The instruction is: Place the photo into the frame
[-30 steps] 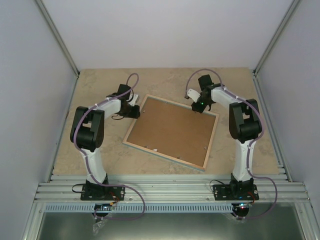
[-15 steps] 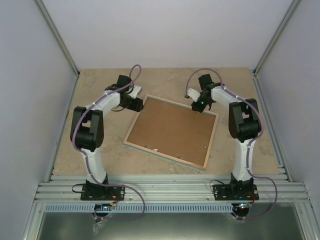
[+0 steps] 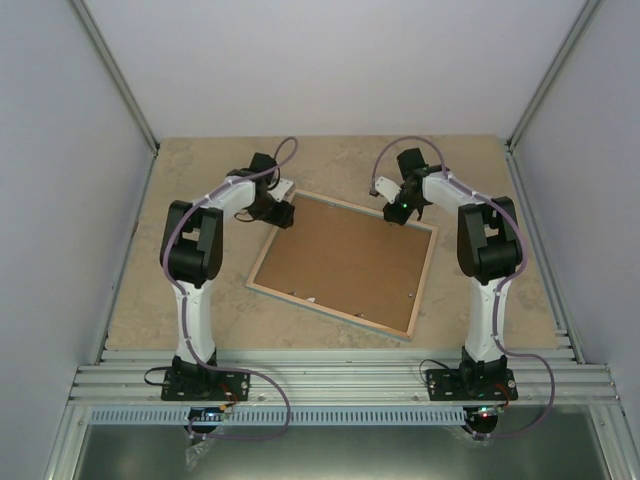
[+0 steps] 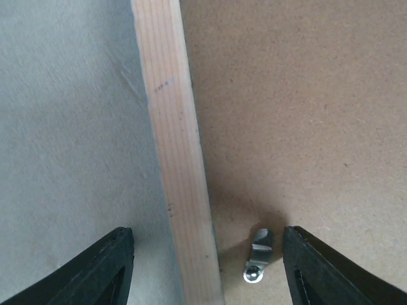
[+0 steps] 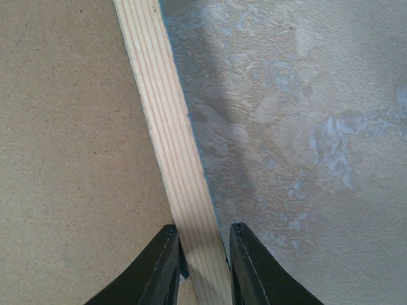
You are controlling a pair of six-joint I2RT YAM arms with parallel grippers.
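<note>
The frame [image 3: 330, 312] lies flat with its bare wood side up, and the brown backing board [image 3: 345, 258] fills it. The photo is out of view. My left gripper [image 3: 283, 214] is open at the frame's far left corner. In the left wrist view it [image 4: 206, 238] straddles the wood rim [image 4: 172, 146] and a small metal tab [image 4: 259, 254] on the board. My right gripper [image 3: 398, 214] is at the far edge. In the right wrist view it [image 5: 203, 238] is shut on the wood rim [image 5: 165, 121].
The beige mottled table [image 3: 200, 300] surrounds the frame. An aluminium rail [image 3: 340, 375] runs along the near edge. Grey walls close in the left, right and back. Small metal tabs [image 3: 310, 299] sit on the board near the front rim.
My left gripper has moved right and away, from beside the frame's left edge to over its far left corner. The right arm and the frame have not moved.
</note>
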